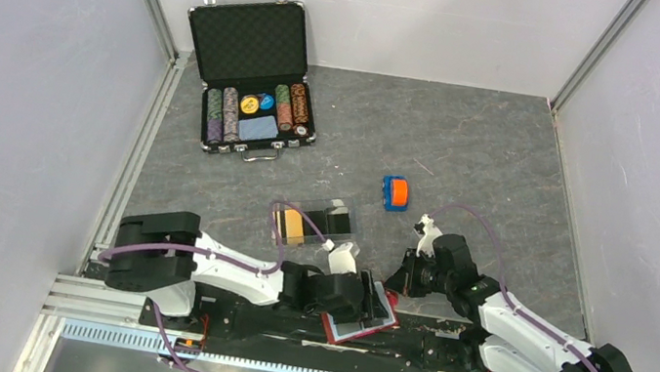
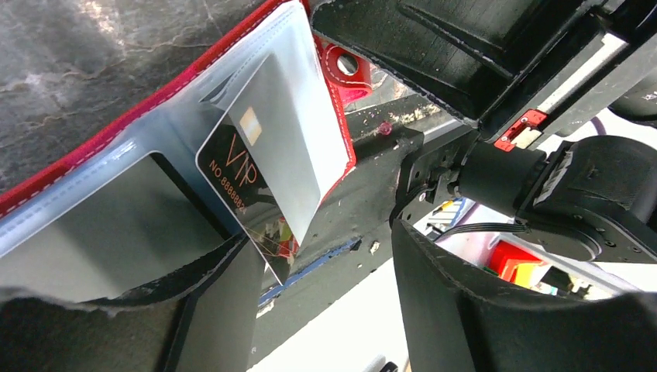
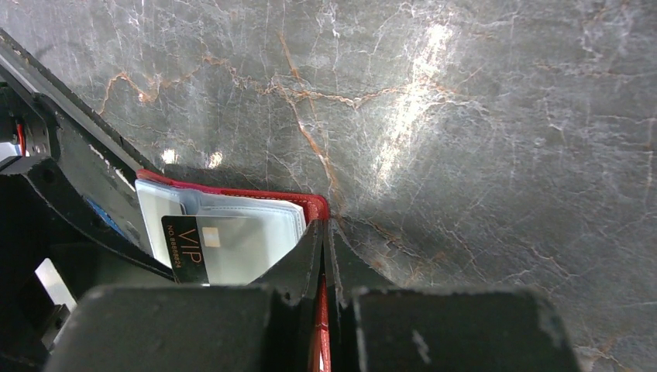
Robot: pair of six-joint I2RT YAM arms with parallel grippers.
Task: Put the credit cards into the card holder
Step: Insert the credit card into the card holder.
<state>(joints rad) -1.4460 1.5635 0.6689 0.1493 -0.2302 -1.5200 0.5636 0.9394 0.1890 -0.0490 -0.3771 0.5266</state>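
The left tool (image 2: 314,256) hangs with its jaws parted and nothing between them, low over the open red wallet (image 1: 362,327) at the near edge of the bench (image 1: 506,173). Just in front of its left finger (image 2: 209,310) a dark-faced credit card (image 2: 240,182) with orange VIP lettering sticks partway out of a clear sleeve. The rest of the card is under the plastic, and its exposed long edge runs slantwise across the wrist view, not square to the jaws. The card is touching neither finger as far as the view tells. The right tool (image 3: 324,240) is clenched on the wallet's red rim at the far corner and pins it down; the same card shows to its left, beyond reach of that arm's fingers. A clear tray of cards stands on the bench just past the wallet, up and to the left of the left tool, with an orange-faced card (image 1: 292,228) in its left compartment. The coming move turns on this: the card lies directly below the left tool, and the sleeve is on that arm's side. So the left arm looks the one to pinch the free edge and push the card further into the sleeve.
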